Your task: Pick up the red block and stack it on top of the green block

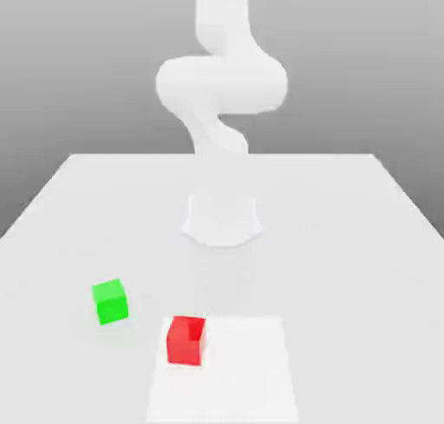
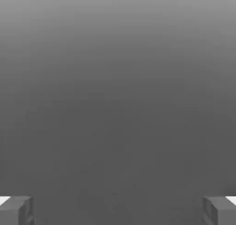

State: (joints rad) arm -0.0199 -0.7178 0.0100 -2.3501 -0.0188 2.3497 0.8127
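Red block [image 1: 186, 341] — small plain cube, seemingly unmarked.

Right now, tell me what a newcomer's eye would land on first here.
Two bright cubes on the pale table: the red block near the front edge and the green block apart from it, toward the exterior view's left. Behind them rises the white arm; its hand stands open, holding nothing.
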